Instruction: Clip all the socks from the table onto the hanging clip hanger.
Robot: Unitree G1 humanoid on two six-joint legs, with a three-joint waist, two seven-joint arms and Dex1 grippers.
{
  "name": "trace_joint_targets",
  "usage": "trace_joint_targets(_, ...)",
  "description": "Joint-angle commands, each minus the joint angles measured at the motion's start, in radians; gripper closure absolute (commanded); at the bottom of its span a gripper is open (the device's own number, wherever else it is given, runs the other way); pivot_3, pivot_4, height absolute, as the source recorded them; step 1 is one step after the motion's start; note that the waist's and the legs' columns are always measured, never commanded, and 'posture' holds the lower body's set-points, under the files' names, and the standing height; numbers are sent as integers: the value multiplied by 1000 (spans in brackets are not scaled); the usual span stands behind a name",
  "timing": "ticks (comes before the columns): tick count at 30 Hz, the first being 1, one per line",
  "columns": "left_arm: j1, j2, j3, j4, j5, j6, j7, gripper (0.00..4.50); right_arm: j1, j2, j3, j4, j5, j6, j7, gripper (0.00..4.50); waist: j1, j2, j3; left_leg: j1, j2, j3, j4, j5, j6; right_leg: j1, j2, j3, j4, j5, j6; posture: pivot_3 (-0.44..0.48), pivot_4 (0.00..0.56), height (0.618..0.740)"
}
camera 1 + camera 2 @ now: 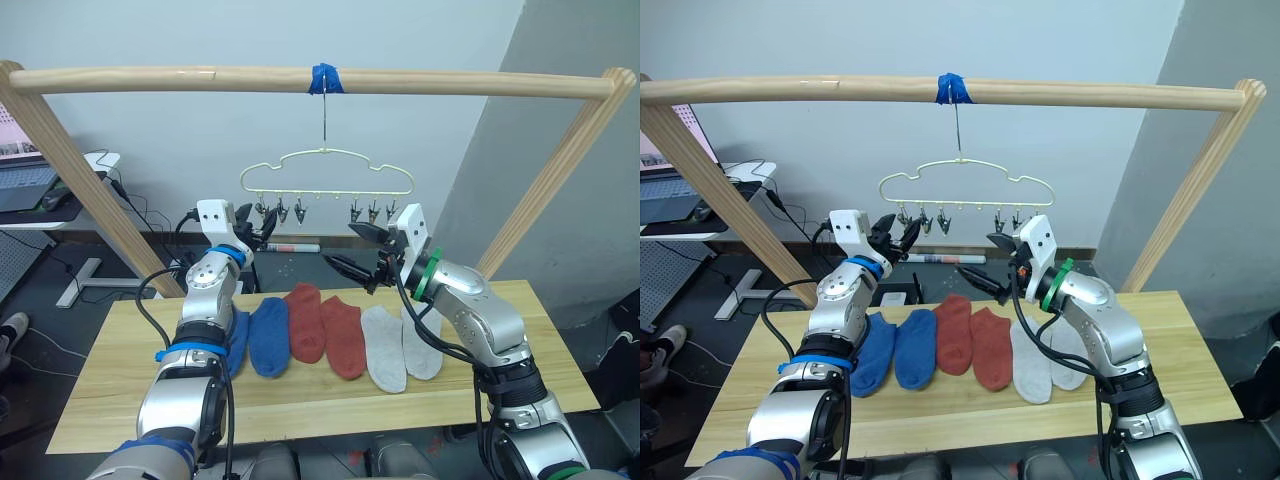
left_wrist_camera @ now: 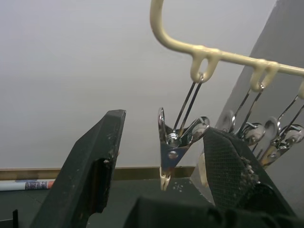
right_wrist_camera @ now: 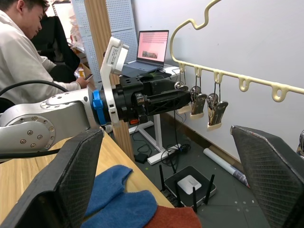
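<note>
Six socks lie side by side on the wooden table [image 1: 120, 400]: two blue socks [image 1: 268, 336], two brick red socks [image 1: 306, 321] and two light grey socks [image 1: 384, 348]. The pale yellow-green clip hanger [image 1: 327, 169] hangs by its hook from the wooden rail, its metal clips dangling. My left gripper [image 1: 263, 228] is raised to the hanger's left end and stands open, the leftmost clip [image 2: 174, 147] hanging between its fingers. My right gripper [image 1: 353, 250] is open and holds nothing, lifted above the red socks just below the right-hand clips.
A thick wooden rail [image 1: 200, 79] on two slanted posts spans the table, with blue tape [image 1: 325, 78] at the hook. A person [image 3: 21, 52] sits behind on the left beside a desk with a laptop [image 3: 152, 47]. A Wi-Fi router [image 3: 189, 184] lies on the floor.
</note>
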Motion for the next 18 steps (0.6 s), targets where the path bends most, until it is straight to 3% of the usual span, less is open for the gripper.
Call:
trace_joint_targets(1, -34, 15, 8, -13, 7, -35, -5, 1573, -25, 0, -18, -22, 7, -18, -1, 0, 0, 0, 0, 0, 0, 0, 0, 0, 0, 0, 0, 0, 0, 0, 0, -46, 84, 740)
trace_joint_targets(11, -32, 15, 1, -27, 9, -52, -27, 1573, -26, 5, -15, -16, 5, -19, 0, 0, 1, 0, 1, -3, 0, -6, 0, 0, 0, 0, 0, -6, 0, 0, -1, -42, 89, 740)
trace_joint_targets(14, -30, 9, 5, -40, 1, -56, -33, 2139, -24, 4, -10, -14, 2, -19, 4, 0, 1, 0, 1, -3, 0, -7, 0, 0, 0, 0, 0, -6, 0, 0, 0, -39, 91, 740)
trace_joint_targets(18, -28, 5, 0, -53, 5, -57, -35, 3251, -20, 6, -8, -19, 3, -17, 3, 0, 2, 0, 2, -4, 0, -8, 0, 0, 0, 0, 0, -7, 0, 0, -1, -36, 92, 740)
